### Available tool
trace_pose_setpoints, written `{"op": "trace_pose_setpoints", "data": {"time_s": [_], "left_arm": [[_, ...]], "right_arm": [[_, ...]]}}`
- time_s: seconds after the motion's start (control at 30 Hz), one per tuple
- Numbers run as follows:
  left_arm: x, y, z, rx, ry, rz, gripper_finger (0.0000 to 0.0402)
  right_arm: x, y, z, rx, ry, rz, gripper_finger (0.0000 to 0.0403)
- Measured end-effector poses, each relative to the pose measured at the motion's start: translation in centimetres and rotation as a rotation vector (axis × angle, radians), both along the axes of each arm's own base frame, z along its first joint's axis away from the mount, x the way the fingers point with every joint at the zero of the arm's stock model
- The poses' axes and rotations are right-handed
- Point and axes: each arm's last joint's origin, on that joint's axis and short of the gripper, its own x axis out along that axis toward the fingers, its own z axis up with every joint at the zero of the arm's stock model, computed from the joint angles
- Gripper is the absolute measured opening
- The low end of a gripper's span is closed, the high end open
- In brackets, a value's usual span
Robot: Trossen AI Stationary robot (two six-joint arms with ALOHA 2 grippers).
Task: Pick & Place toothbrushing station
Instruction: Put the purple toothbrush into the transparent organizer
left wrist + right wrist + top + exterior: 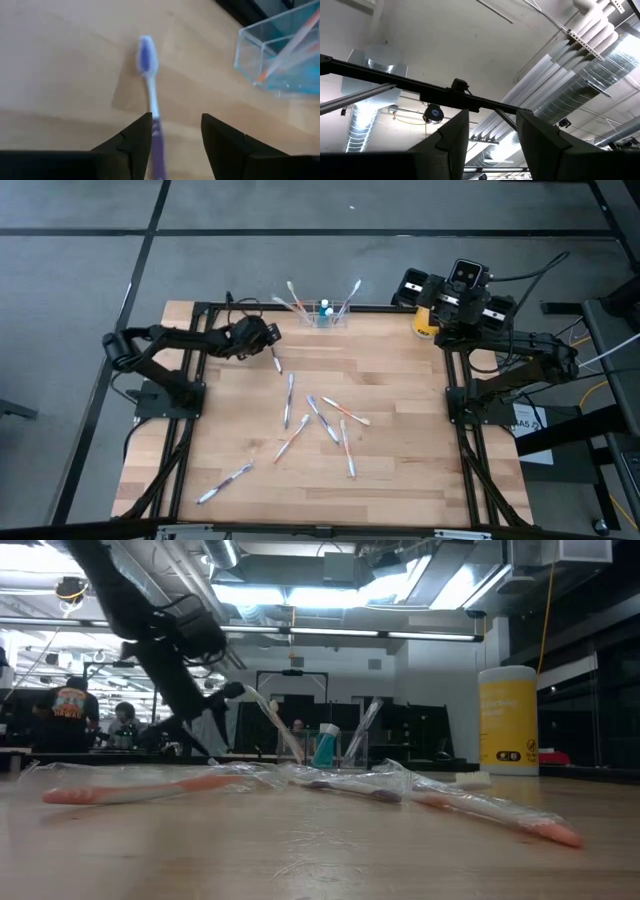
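While the toothbrushing station [325, 314] holds several toothbrushes, the left gripper [175, 135] hangs spread over a purple toothbrush [150, 95]. The right gripper [492, 135], released, points at the ceiling

You have 4 views: the high one looks straight down, the low one level across the table [320, 850]. Both share the clear holder [328, 317]. The right wrist camera faces the ceiling.

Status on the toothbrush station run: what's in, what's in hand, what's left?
Done: a few toothbrushes stand in the clear holder at the table's far edge. In hand: nothing gripped; the left gripper has its fingers apart around a purple toothbrush lying on the wood beside the holder. The right gripper waits, open, pointing at the ceiling. Left: about six brushes scattered mid-table.
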Motion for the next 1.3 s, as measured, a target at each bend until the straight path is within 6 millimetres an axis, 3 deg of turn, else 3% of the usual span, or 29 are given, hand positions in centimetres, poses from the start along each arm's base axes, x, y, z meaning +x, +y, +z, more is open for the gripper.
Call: {"op": "trace_pose_setpoints", "data": {"time_s": [0.27,0.7,1.0,1.3], "left_arm": [[2.2,3.3,-1.1,-0.124,0.084,-0.056,0.0141],[4.3,4.3,1.2,-0.149,0.106,-0.165,0.0134],[1.8,2.7,4.0,-0.161,0.339,-0.050,0.0130],[1.8,3.4,2.8,-0.189,0.335,0.058,0.0129]], "right_arm": [[0.0,0.0,0.0,0.005,0.003,0.009,0.0166],[-0.9,0.1,0.5,0.000,-0.027,0.000,0.0166],[-0.9,0.2,0.5,-0.021,-0.032,-0.016,0.0166],[-0.9,0.2,0.5,-0.028,-0.034,-0.022,0.0166]]}}
